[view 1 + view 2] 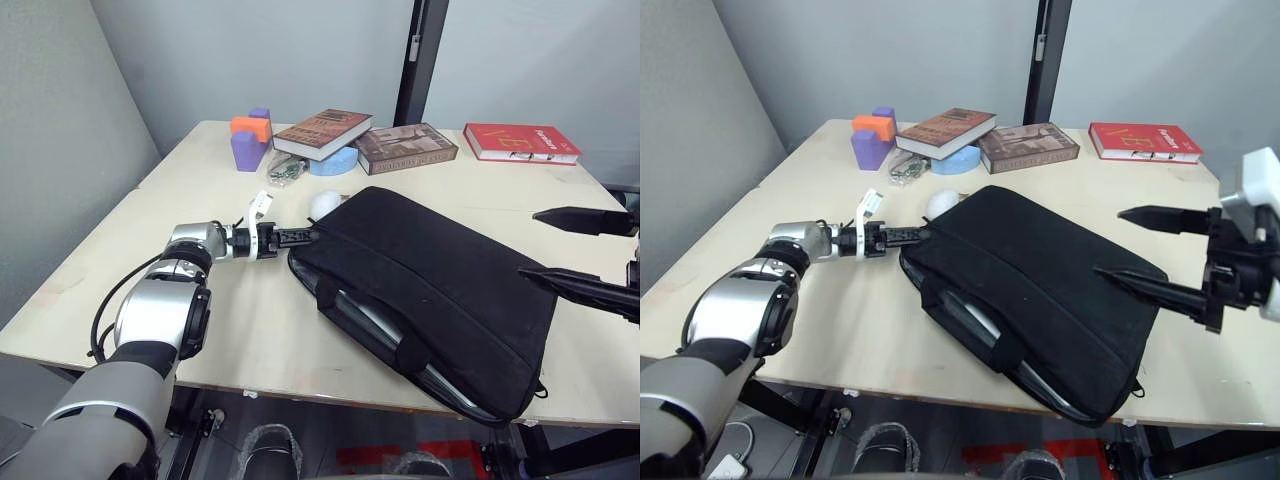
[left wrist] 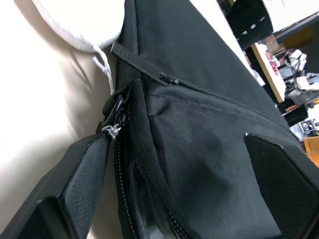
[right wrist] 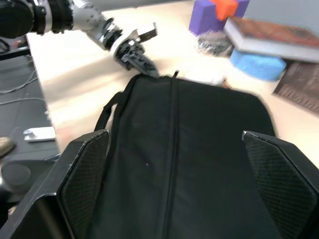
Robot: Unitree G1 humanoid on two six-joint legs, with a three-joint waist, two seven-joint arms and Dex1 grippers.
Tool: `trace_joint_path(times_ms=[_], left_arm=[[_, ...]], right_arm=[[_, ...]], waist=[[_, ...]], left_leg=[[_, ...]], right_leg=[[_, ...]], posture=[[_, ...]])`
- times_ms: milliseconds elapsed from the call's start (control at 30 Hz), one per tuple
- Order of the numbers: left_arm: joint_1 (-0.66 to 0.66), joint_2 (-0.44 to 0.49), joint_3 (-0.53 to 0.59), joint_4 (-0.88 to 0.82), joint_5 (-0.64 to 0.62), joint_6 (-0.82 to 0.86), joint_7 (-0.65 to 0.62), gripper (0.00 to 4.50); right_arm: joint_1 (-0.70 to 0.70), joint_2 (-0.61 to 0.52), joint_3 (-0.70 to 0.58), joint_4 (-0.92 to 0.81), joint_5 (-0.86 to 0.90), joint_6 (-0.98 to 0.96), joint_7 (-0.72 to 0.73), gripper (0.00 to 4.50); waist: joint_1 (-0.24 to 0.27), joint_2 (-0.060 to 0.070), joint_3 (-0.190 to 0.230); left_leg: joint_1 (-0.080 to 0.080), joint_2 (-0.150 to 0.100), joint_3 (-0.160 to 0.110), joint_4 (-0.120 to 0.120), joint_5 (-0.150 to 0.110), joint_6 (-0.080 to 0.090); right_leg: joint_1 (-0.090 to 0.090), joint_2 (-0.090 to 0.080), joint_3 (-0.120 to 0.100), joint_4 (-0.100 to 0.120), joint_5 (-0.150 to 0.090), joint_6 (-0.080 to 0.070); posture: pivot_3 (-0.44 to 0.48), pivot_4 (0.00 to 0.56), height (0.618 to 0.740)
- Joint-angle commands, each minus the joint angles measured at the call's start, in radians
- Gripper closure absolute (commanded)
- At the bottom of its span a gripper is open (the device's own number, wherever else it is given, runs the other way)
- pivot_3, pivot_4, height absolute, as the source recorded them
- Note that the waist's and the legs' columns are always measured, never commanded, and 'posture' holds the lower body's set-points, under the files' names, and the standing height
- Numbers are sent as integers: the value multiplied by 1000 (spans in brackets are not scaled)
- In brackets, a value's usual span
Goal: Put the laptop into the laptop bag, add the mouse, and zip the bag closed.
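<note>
The black laptop bag lies flat and slanted on the table, its long zip side open toward the front edge. Inside the opening shows the silver edge of the laptop. A white mouse rests on the table against the bag's far corner. My left gripper is open at that corner, with the bag's end between its fingers and the zip pull close to one fingertip. My right gripper hovers open above the bag's right end, holding nothing.
Three books lie along the table's back. Purple and orange blocks, a small plastic packet and a blue round object sit back left. The table's front edge runs just below the bag.
</note>
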Motion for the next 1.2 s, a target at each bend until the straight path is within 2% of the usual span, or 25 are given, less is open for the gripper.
trace_joint_path(times_ms=[33, 167, 367, 533, 733, 1133, 1200], left_arm=[[-11, -7, -7, -20, 32, 1, -44, 259], [-13, -7, 4, -23, 50, -6, -58, 1585], [-20, -3, 11, -32, 70, -17, -60, 3662], [-7, 2, 27, -24, 72, -37, -61, 3662], [-1, 8, 31, -31, 70, -34, -72, 3662], [12, 35, 46, -38, 66, -24, -84, 3662], [12, 38, 46, -40, 65, -22, -86, 3682]], right_arm=[[88, 48, -57, 24, -30, 16, 18, 8], [217, 126, -35, 77, -82, -8, 30, 0], [342, 240, 68, 166, -139, -32, 16, 0], [424, 311, 192, 252, -226, -106, 28, 0], [408, 353, 296, 362, -282, -163, 19, 0], [377, 371, 443, 352, -297, -190, 10, 0], [355, 372, 460, 355, -294, -188, 1, 532]], waist=[[2, 0, 0], [2, 0, 0], [1, -1, 0], [-2, -1, 1], [-7, -1, 1], [-17, -1, 1], [-19, -1, 1]], left_leg=[[0, 0, 0, 0, 0, 0], [-1, -2, -1, -1, 0, 1], [-1, -3, -1, -2, 0, 1], [-1, -3, -2, -5, -1, 1], [0, -3, -2, -5, -1, 1], [1, -3, -2, -8, -1, 1], [1, -3, -2, -9, -1, 1]], right_leg=[[0, 0, 0, -1, 0, 0], [1, -2, -1, -3, 0, 0], [2, -3, -2, -5, 0, 0], [3, -3, -3, -8, 0, 0], [4, -3, -3, -10, 0, 0], [6, -3, -5, -14, 0, 0], [7, -3, -5, -14, 0, 0]], posture=[[0, 150, 730], [0, 150, 730], [0, 150, 730], [0, 150, 730], [0, 150, 730], [0, 150, 730], [0, 150, 730]])
